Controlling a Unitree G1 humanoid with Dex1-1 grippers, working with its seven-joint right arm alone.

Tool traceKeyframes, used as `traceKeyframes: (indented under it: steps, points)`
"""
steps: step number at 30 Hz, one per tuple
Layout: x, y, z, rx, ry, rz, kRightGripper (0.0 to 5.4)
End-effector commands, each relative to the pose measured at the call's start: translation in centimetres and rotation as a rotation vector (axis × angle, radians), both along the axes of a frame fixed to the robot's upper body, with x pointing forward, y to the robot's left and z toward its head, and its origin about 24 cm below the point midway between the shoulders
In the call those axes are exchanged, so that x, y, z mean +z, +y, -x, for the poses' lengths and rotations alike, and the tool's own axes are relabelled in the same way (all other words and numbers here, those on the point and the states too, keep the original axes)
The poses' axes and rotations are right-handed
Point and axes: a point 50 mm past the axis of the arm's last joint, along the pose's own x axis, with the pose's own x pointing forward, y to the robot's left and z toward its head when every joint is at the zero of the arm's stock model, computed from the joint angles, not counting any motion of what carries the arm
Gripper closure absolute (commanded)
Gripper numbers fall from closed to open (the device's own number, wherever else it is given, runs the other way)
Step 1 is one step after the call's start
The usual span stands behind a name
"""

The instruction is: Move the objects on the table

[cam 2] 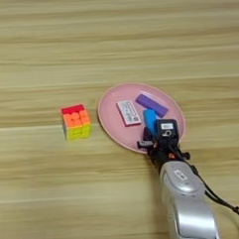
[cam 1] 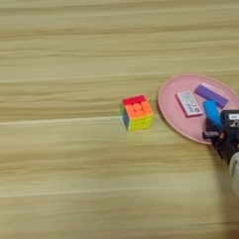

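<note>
The whole frame is filled by the light wooden bench (cam 2: pixel 56 204), its grain stripes and plank seams running left to right. The silver forearm (cam 2: pixel 188 207) is seen entering from the bottom edge, right of centre in the right eye view, and reaching upward. At centre right a round pink plate (cam 2: pixel 109 117) lies flat on the bench. The gripper (cam 2: pixel 151 134) is placed over the plate's lower right rim, and its black fingers appear to be closed around the lower end of the blue oblong block (cam 2: pixel 149 118), which stands on the plate beside the other pieces. The small multicoloured puzzle cube (cam 2: pixel 76 122) is seen on the bare bench just left of the plate, apart from it. On the plate, the purple oblong block (cam 2: pixel 151 105) lies aslant at upper right, and the white-and-red card-like piece (cam 2: pixel 128 112) lies left of the blue block.
</note>
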Motion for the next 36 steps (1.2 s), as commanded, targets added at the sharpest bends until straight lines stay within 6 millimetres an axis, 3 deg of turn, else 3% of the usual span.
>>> traceKeyframes:
  steps: [1,26,36]
  points:
    - [2.0,0.2,-0.8,0.026,-0.104,0.015,3.99]
    - [4.2,0.7,-0.8,0.052,-0.226,0.003,3.99]
    - [5.6,3.6,-0.7,0.160,-0.289,-0.029,3.99]
